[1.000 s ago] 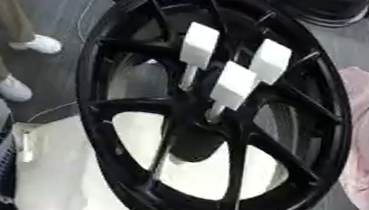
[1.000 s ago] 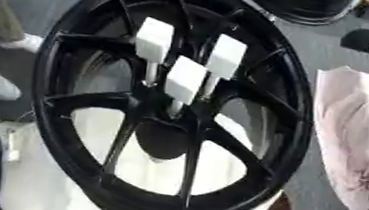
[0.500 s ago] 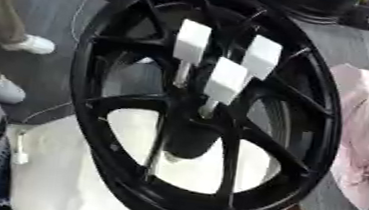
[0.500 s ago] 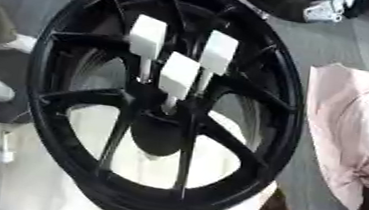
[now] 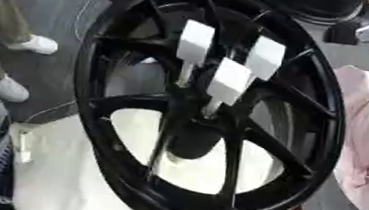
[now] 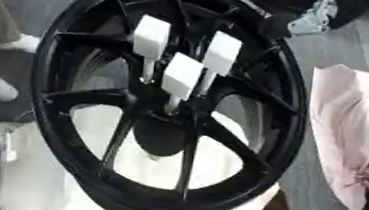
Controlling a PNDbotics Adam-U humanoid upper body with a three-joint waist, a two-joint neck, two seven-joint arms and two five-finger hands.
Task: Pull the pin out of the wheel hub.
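Black and glossy, the wheel hub fills most of both eye views and is seen tilted, its face turned toward the camera and its lower rim set on a white cloth-covered surface. Dark spokes are spread from a central boss out to the rim, and the white surface is glimpsed through the gaps between them. Pink fabric is heaped just beside the wheel on the right. Three white pins are seated near the centre, each with a thick cube-shaped head on a thin stem: a left pin, a right pin and a lower middle pin, whose stems are sunk into the boss. Neither robot hand is shown in either view, so their state cannot be told.
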